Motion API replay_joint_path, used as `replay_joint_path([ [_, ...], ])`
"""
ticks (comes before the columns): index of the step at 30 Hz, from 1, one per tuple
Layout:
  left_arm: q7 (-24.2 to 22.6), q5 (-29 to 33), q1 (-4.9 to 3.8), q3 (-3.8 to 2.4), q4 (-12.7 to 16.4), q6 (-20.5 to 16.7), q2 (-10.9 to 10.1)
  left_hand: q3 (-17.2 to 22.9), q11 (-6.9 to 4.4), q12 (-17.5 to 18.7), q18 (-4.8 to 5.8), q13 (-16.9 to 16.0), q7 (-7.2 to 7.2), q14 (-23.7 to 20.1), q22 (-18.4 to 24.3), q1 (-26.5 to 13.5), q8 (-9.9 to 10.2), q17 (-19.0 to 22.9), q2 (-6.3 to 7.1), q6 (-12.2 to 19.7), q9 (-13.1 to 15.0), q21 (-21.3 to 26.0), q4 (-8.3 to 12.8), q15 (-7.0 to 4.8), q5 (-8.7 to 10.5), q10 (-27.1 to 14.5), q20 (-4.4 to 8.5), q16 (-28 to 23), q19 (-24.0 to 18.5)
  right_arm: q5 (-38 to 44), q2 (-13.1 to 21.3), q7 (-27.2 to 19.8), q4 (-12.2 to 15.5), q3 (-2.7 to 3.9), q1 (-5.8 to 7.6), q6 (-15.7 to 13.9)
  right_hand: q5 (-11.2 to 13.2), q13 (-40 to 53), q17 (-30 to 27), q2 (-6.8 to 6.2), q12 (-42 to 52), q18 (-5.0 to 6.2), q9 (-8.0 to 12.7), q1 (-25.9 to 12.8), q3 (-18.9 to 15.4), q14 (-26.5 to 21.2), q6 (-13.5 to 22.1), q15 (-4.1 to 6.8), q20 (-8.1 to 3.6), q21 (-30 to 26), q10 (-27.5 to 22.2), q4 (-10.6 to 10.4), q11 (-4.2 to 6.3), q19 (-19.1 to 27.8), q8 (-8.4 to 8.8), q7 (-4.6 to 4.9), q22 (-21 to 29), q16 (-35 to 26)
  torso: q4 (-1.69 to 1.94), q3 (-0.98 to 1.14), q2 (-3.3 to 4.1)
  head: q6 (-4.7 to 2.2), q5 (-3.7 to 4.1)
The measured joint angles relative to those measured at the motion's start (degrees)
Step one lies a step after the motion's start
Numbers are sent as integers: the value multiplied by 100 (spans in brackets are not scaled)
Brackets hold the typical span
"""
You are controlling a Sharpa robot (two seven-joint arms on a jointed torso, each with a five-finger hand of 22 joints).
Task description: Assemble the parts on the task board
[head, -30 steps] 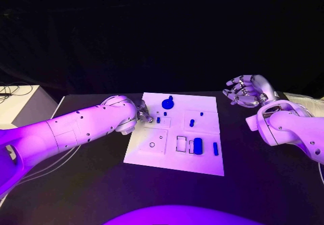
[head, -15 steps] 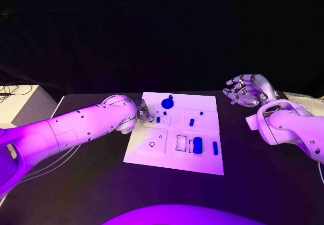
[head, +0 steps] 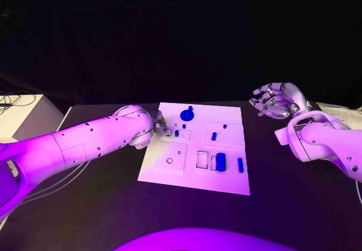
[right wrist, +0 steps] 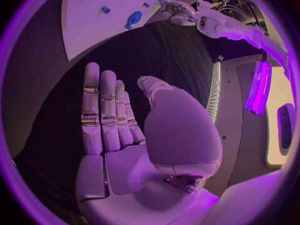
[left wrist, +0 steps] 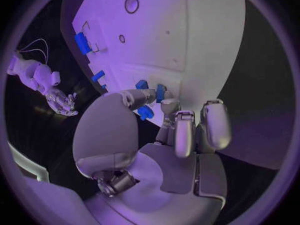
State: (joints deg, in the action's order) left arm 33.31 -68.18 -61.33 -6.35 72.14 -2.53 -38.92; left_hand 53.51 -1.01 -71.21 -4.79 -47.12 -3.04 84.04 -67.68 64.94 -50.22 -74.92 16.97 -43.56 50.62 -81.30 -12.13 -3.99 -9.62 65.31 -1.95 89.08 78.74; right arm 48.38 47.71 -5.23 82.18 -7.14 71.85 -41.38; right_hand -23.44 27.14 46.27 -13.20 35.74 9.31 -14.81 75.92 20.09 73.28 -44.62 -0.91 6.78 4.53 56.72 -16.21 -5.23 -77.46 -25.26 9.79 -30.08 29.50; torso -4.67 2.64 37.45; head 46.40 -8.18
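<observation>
Your left hand (left wrist: 162,135) pinches a small blue part (left wrist: 145,112) at the task board (head: 226,183) edge — a slip drops it; right hand (head: 278,102) idles open.

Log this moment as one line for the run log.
left hand: at white task board left edge, fingertips by small blue parts, grasp unclear | right hand: open, off board, holding nothing | assembly: unfinished
</observation>
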Motion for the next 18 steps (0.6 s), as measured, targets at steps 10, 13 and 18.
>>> replay_joint_path([
  [10, 4, -4, 1, -2, -2, 7, 0, 43, 32, 0, 0, -15, -26, 0, -27, 28, -72, -3, 0, 26, 78, 0, -43, 0, -58, 32, 0, 0, 0, 0, -2, 0, 0, 0, -1, 1, -19, 0, 3, 0, 0, 0, 0, 0, 0, 0, 0, 0, 0, 0, 0, 0, 0, 0, 0, 0, 0, 0, -2, 0, 2, 8, -1],
  [13, 5, -5, 1, -2, -5, 8, 1, 43, 34, 0, 0, -40, -26, 0, -36, 28, -72, -3, -1, 26, 82, 0, -43, 0, -58, 34, 0, 0, 0, 0, -2, 0, 0, 0, -1, 2, -19, 0, 4, 0, 0, 0, 0, 0, 0, 0, 0, 0, 0, 0, 0, 0, 0, 0, 0, 0, 0, 0, -2, 1, 2, 17, -1],
  [18, 11, -10, 1, -3, -15, 8, 4, 58, 50, 0, 0, -97, -45, 0, -73, 28, -105, -2, -1, 24, 83, -25, -58, 0, -58, 100, 0, 0, 0, 0, -2, 0, 0, 0, -2, 2, -19, 0, 4, 0, 0, 0, 0, 0, 0, 0, 0, 0, 0, 0, 0, 0, 0, 0, 0, 0, 0, 0, -1, 3, 3, 21, -1],
])
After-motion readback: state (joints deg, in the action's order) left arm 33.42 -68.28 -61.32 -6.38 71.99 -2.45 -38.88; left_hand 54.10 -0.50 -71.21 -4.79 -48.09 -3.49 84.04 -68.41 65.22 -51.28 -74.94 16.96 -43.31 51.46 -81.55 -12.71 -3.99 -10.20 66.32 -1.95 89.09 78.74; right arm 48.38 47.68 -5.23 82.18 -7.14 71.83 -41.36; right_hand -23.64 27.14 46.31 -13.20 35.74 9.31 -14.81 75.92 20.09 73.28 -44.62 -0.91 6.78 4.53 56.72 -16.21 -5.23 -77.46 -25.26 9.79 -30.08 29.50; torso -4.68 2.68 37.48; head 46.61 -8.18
